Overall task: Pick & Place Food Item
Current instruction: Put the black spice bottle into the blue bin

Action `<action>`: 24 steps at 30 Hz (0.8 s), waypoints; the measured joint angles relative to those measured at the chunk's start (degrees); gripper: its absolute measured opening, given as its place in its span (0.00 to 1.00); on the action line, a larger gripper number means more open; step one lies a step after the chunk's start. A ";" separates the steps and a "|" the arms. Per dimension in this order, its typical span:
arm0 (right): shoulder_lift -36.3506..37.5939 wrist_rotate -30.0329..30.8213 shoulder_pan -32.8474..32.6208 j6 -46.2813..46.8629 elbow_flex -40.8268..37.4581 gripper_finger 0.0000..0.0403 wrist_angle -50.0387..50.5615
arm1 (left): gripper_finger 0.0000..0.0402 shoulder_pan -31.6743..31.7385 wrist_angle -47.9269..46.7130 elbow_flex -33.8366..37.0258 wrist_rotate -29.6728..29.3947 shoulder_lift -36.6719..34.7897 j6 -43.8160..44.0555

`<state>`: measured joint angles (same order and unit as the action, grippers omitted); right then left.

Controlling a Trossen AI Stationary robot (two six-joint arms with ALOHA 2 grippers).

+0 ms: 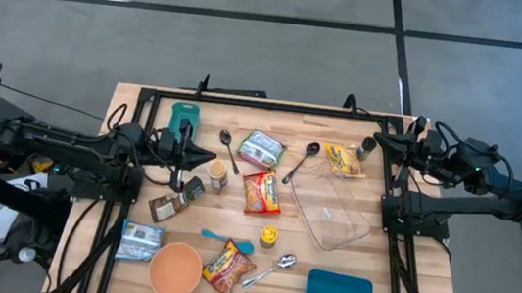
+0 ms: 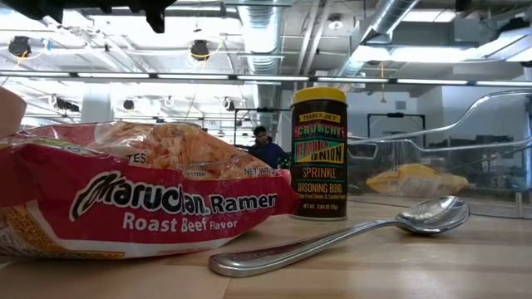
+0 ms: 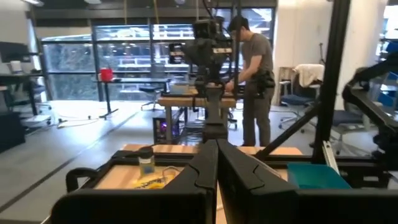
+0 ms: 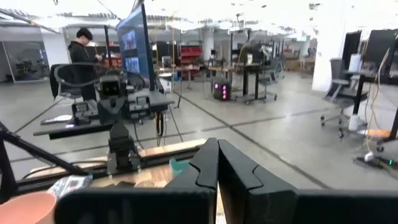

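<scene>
Low view alone reads the ramen packet (image 2: 125, 195) label.

"Maruchan Ramen" on packet (image 2: 133, 208), "Crunchy" on jar (image 2: 318, 154)

A grey concrete floor (image 1: 253, 47), crossed by dark seam lines, is seen around the wooden table (image 1: 129, 97); exposed silver ducts (image 2: 266, 33) and pipes are hung under a white ceiling lit by strip lights; beyond the table a wall of tall windows (image 3: 93, 62) is shown, with a workbench (image 3: 186, 99) before it, at which a person (image 3: 255, 68) is standing; office chairs (image 4: 342, 93) and desks are spread across the open hall; a second person (image 4: 84, 46) is seen beside a large monitor (image 4: 134, 40).
</scene>
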<state>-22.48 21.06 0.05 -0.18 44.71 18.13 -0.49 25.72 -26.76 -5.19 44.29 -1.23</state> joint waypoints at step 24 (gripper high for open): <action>-1.88 6.28 3.47 14.17 2.66 0.00 20.61 | 0.00 -1.36 14.80 0.00 -0.57 14.00 10.52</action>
<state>-24.36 27.35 3.53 13.99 47.37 38.74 -1.85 40.52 -26.76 -5.76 58.30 9.28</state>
